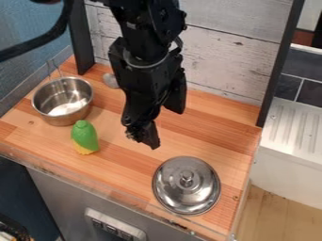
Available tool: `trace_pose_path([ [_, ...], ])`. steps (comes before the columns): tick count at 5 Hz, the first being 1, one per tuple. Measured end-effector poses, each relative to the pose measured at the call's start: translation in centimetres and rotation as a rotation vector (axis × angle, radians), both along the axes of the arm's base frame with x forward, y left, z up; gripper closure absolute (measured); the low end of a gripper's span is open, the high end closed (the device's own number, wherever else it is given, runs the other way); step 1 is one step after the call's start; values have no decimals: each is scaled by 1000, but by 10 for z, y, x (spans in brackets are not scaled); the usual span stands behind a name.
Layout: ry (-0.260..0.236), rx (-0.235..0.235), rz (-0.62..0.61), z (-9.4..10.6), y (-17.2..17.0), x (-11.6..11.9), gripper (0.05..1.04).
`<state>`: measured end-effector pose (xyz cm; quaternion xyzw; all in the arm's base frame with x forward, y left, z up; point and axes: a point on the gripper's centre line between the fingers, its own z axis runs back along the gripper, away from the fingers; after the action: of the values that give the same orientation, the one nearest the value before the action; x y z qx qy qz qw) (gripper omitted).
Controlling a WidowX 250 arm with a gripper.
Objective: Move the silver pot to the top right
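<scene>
The black gripper (pixel 143 136) hangs over the middle of the wooden counter, pointing down, apart from the pot. At the counter's left stands the silver pot (pixel 61 100), upright and uncovered, its wire handle toward the upper left. A silver lid (pixel 187 184) with a knob lies separately at the lower right of the counter.
A green and yellow toy vegetable (pixel 84 137) stands just right of and below the pot. Behind the arm is a small grey round thing (pixel 110 80). A whitewashed plank wall (pixel 232 47) and dark posts bound the wooden counter (pixel 217 124) at the back.
</scene>
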<state>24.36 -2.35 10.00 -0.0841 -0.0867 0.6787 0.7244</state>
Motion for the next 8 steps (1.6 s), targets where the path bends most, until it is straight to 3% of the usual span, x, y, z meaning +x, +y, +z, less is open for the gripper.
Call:
trace_pose_path([
  [1, 15, 2, -1, -4, 1, -1, 83],
  [2, -12, 7, 64, 4, 23, 0, 83],
  [4, -50, 59, 232, 10, 96, 3, 83],
  [6, -21, 126, 388, -13, 170, 13, 83],
  [7, 26, 115, 440, -39, 191, 10, 83],
  [8, 20, 159, 474, -52, 203, 4, 83],
])
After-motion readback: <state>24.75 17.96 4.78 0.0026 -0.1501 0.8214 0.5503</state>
